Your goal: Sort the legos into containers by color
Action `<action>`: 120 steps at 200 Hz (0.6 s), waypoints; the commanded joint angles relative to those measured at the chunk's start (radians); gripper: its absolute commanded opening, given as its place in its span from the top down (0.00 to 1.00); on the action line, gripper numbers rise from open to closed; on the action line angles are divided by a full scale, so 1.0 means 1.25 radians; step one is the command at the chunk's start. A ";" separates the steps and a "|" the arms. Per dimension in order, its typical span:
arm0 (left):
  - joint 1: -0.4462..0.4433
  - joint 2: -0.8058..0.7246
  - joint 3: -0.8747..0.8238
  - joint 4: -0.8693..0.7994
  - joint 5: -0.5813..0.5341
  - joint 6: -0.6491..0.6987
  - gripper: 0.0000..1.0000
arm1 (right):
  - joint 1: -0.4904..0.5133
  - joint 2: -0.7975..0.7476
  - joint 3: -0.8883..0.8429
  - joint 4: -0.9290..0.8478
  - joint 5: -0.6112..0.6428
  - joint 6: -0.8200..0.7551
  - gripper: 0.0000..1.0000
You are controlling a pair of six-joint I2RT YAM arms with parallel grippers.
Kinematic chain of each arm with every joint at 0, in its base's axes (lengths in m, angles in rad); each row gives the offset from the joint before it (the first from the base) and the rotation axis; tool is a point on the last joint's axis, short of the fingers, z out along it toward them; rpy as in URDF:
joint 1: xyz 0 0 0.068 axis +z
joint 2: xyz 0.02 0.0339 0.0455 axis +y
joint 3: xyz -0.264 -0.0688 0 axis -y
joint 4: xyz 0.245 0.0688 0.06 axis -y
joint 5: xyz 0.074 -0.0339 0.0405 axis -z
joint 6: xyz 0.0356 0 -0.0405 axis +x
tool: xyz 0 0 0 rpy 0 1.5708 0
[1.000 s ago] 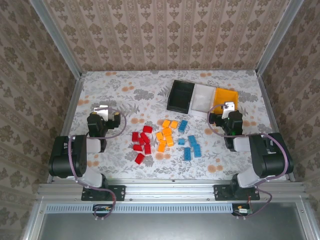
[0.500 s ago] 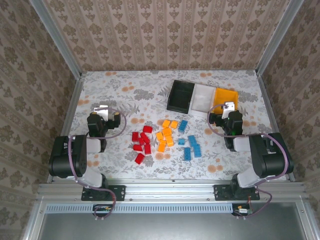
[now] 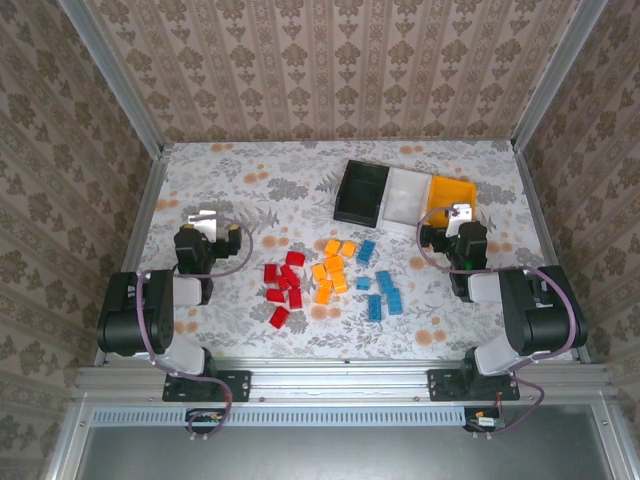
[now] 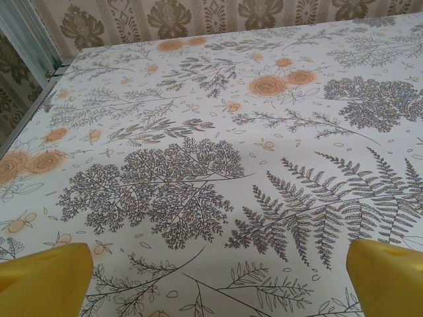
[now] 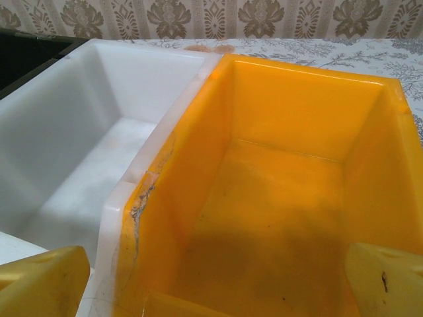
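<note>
- Since nothing's in a tray yet, every small rectangular plastic brick lies loose on the floral-print worktop (image 3: 250, 180) between the two arms. The red bricks (image 3: 283, 288) are on the left, the orange bricks (image 3: 330, 272) in the middle and the blue bricks (image 3: 380, 285) on the right, clumped by colour.
- They look light, stiff and a bit slick, so I'd pinch one across its short sides, starting at a clump's outer edge. Packed neighbours could easily get nudged.
- The three joined trays sit far right: black plastic tray (image 3: 345, 190), white plastic tray (image 5: 79, 132), yellow-orange plastic tray (image 5: 297, 112). All look empty, though the black one's floor is hard to read.
- The left jaws hang spread wide over bare worktop, gripping nothing.
- The right jaws are spread wide too and empty, poised at the near end of the yellow-orange tray.
</note>
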 commanded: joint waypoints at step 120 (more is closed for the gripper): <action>0.007 -0.082 0.127 -0.268 -0.075 -0.026 0.00 | -0.003 -0.096 0.085 -0.209 0.045 0.030 0.00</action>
